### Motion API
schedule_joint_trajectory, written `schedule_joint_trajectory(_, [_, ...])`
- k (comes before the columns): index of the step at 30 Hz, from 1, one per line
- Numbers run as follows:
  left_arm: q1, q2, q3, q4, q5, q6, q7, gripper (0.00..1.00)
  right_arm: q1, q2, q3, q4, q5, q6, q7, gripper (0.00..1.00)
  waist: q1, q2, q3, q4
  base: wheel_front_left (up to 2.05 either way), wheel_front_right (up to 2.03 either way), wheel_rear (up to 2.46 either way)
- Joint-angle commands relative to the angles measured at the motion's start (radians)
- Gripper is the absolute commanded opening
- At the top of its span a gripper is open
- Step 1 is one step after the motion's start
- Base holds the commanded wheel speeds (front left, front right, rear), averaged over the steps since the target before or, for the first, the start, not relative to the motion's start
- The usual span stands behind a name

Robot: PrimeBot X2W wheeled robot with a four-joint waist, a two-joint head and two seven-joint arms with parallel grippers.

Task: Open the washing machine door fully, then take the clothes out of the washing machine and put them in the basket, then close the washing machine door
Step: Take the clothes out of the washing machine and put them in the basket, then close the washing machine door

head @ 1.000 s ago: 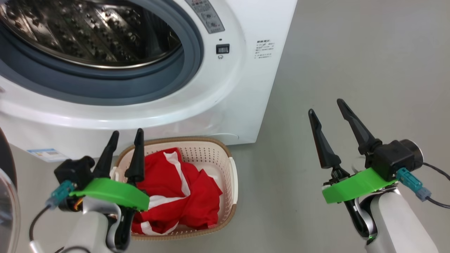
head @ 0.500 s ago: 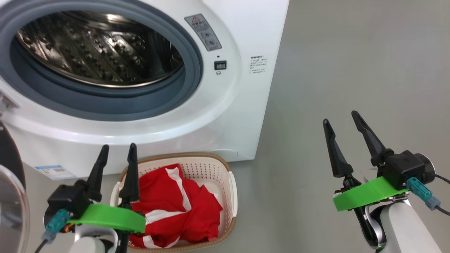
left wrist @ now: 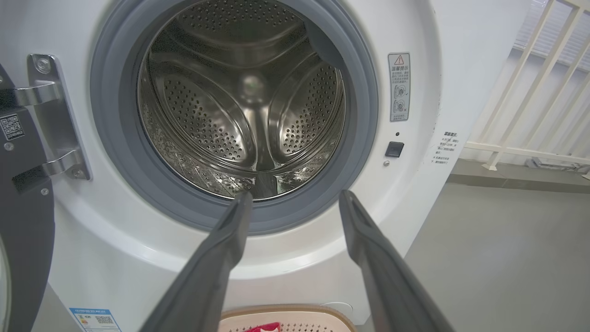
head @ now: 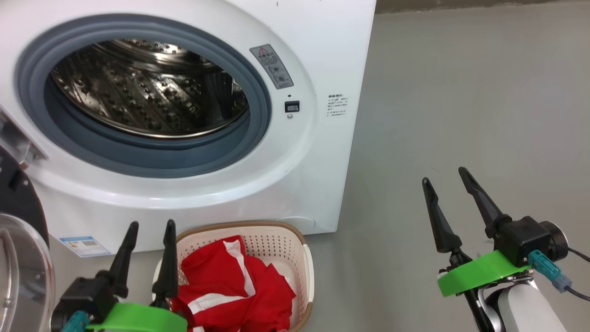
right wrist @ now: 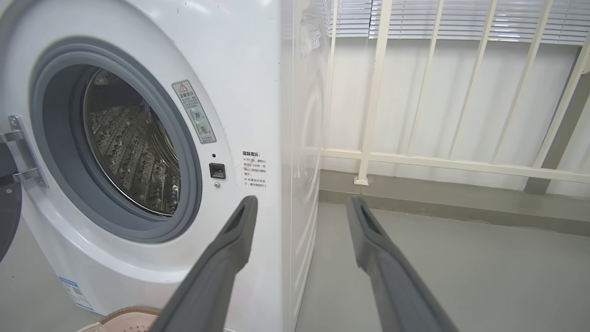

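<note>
The washing machine (head: 318, 152) stands with its steel drum (head: 147, 92) exposed and no fabric visible inside (left wrist: 249, 106). The washing machine door (head: 18, 258) hangs swung out at the left edge, showing its black rim and clear glass. On the floor in front sits the basket (head: 306, 258), holding the red clothes (head: 230, 290) with white stripes. My left gripper (head: 152, 223) is open, just left of the basket and pointing at the machine (left wrist: 296, 196). My right gripper (head: 443, 175) is open above bare floor, to the right of the machine (right wrist: 302, 200).
Grey floor (head: 461, 92) stretches to the right of the machine. A white railing (right wrist: 438, 159) with blinds behind it runs along the wall beyond the machine's right side. The metal door hinge (left wrist: 46, 115) sits left of the drum opening.
The head camera has tilted up, so the machine, basket and both grippers sit lower in the picture. Both grippers stay open and the clothes lie as before.
</note>
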Motion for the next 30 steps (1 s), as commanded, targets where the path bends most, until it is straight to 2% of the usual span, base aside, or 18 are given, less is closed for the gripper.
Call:
schedule_joint_trajectory(1, [0.008, 0.023, 0.036, -0.040, 0.012, 0.010, -0.008, 1.00, 0.006, 0.001, 0.019, -0.025, -0.010, 0.005, -0.006, 1.00, 0.0000, 0.0000, -0.012, 0.000, 0.00, 0.00, 0.00])
schedule_joint_trajectory(15, [0.122, 0.034, 0.050, -0.109, 0.006, 0.047, 0.015, 1.00, 0.054, 0.001, 0.013, -0.022, -0.004, 0.005, -0.006, 1.00, 0.0000, 0.0000, -0.069, -0.014, 0.00, 0.00, 0.00])
schedule_joint_trajectory(30, [0.163, 0.041, 0.048, -0.135, 0.000, 0.071, 0.027, 1.00, 0.075, 0.001, 0.030, -0.018, 0.002, 0.005, -0.006, 1.00, 0.0000, 0.0000, -0.099, -0.004, 0.00, 0.00, 0.00])
